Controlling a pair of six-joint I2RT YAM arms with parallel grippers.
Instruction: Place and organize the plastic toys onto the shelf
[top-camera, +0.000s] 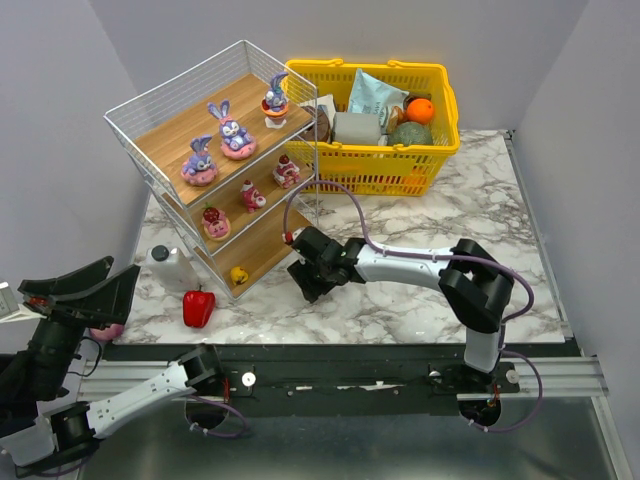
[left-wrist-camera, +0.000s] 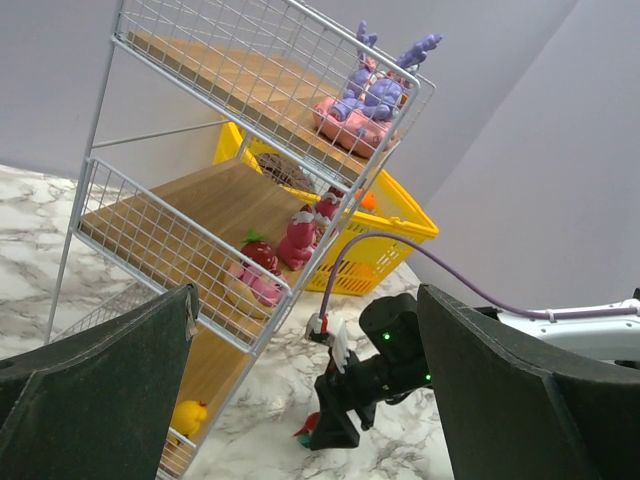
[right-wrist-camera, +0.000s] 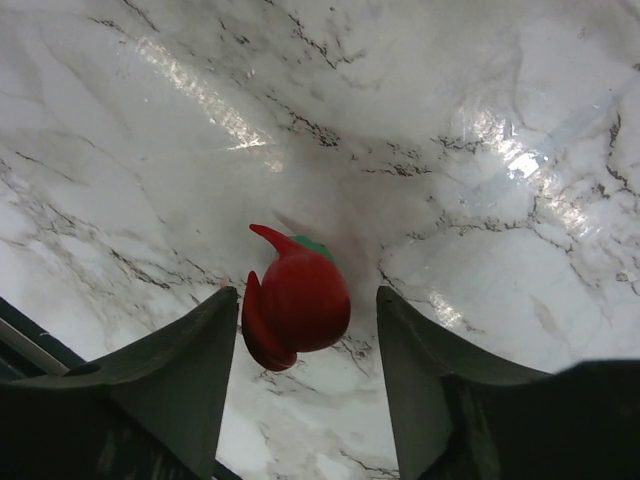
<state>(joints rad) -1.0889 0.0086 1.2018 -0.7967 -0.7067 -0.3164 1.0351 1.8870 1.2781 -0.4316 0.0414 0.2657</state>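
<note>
The shelf (top-camera: 160, 125) stands tilted at the back left. Three purple bunnies (top-camera: 233, 132) sit on its top board, three pink-red figures (top-camera: 252, 195) on the middle board, a yellow piece (top-camera: 239, 275) on the lowest. My right gripper (top-camera: 303, 285) is low over the table by the shelf's foot. In the right wrist view it (right-wrist-camera: 308, 320) is open around a small red toy with a green tip (right-wrist-camera: 298, 305) that lies on the marble. The toy is close to the left finger (right-wrist-camera: 180, 380), with a gap on the right. My left gripper (top-camera: 75, 285) is open and empty, off the table's left edge.
A red bell pepper (top-camera: 198, 307) and a white bottle (top-camera: 172, 267) stand in front of the shelf. A yellow basket (top-camera: 440, 150) of groceries is at the back. A pink object (top-camera: 105, 330) lies by the left gripper. The right arm's purple cable (top-camera: 340, 190) loops beside the shelf.
</note>
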